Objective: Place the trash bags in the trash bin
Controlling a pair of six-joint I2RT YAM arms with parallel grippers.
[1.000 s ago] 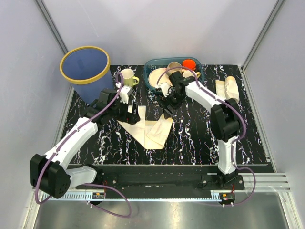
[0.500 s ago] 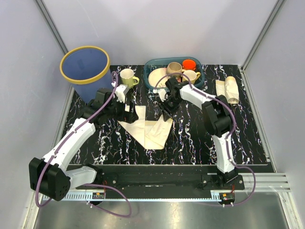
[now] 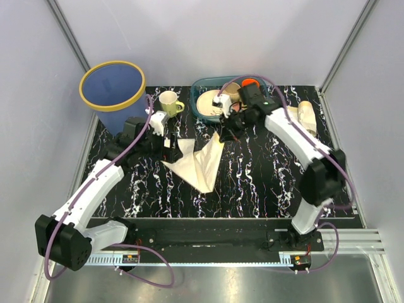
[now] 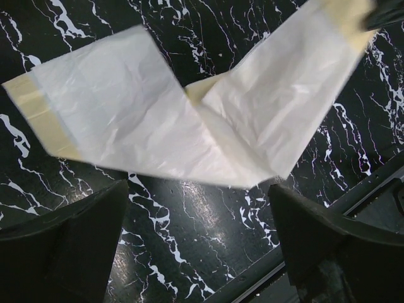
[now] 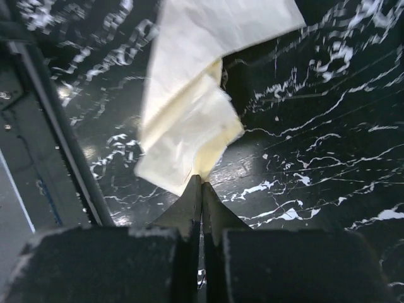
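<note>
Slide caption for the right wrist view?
Right gripper shut on a corner of the cream trash bag above the black marbled table.

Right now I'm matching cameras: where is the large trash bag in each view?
Top external: large trash bag at frame centre.
Left wrist: bag across upper half, folded in a V.
Right wrist: bag upper centre, corner pinched by the right hand.
Shared landmark: the black marbled tabletop.
</note>
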